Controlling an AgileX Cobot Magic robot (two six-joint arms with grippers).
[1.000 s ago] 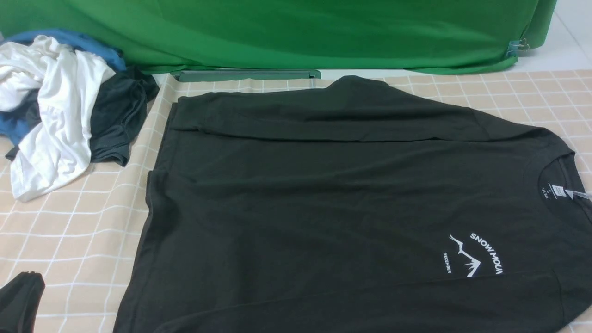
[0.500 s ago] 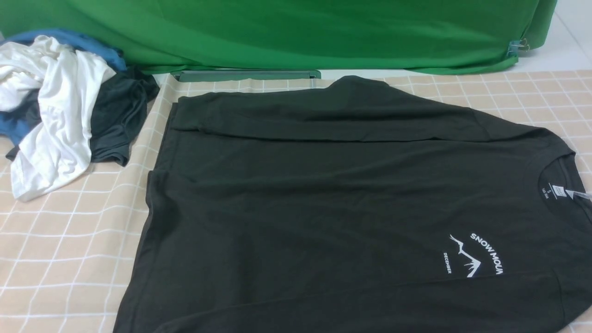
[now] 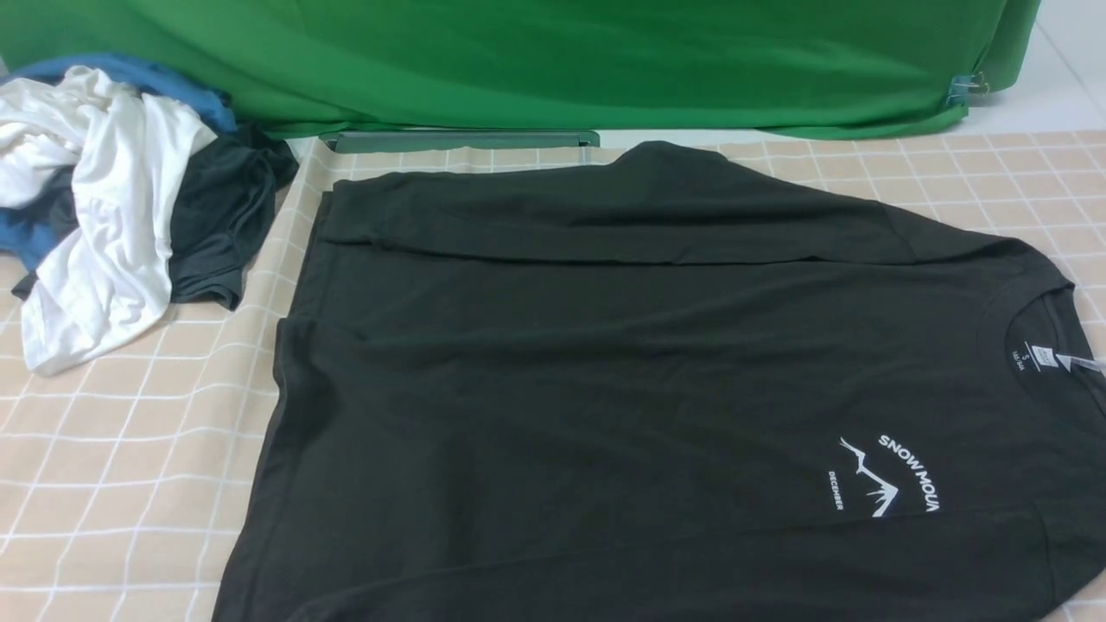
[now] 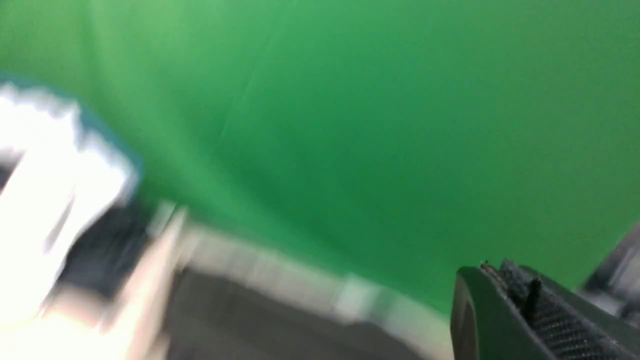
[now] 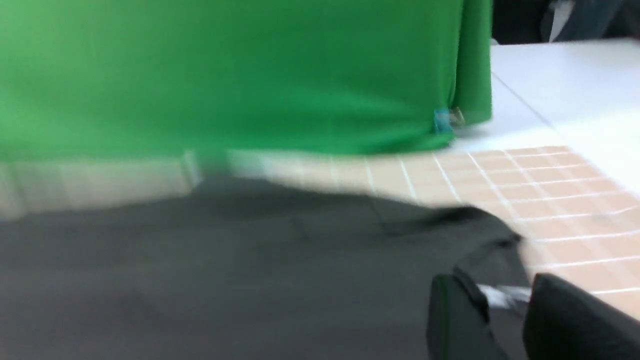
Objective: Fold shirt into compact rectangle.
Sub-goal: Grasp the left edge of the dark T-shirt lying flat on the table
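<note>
The black long-sleeved shirt lies spread flat on the checked cloth, its collar and white label at the right and the white mountain logo near the front right. One sleeve is folded across its far edge. Neither gripper shows in the front view. In the blurred right wrist view, my right gripper hovers open above the shirt near the collar, nothing held. In the blurred left wrist view, my left gripper shows one finger with its ribbed pad bare, facing the green backdrop.
A pile of white, blue and dark grey garments sits at the far left. A green backdrop hangs behind the table, with a green bar at its foot. Checked cloth shows left of the shirt.
A dark gripper tip at the front view's lower left corner one second ago has left the frame. The shirt has not moved.
</note>
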